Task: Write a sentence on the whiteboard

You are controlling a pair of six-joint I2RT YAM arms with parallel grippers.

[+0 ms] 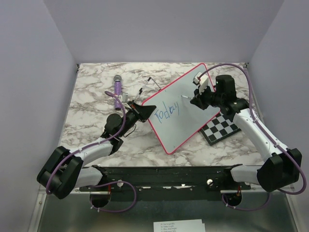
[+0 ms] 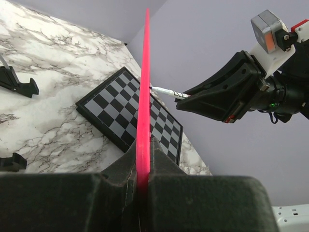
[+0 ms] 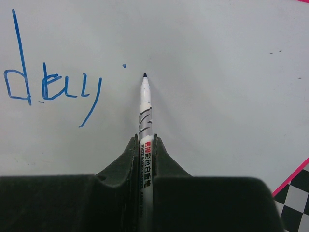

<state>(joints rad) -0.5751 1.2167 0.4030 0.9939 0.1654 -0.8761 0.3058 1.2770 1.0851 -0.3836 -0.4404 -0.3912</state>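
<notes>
Top external: whiteboard [image 1: 189, 122] long axis near-left to far-right, perhaps tilted upward.

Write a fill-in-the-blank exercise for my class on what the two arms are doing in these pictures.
1. The left jaws are shut on the edge of the ____.
2. The right jaws hold a ____.
3. The blue writing reads ____.
4. The flat thing with black and white squares is a ____.

Missing words: whiteboard; marker; Today; chessboard.
</notes>
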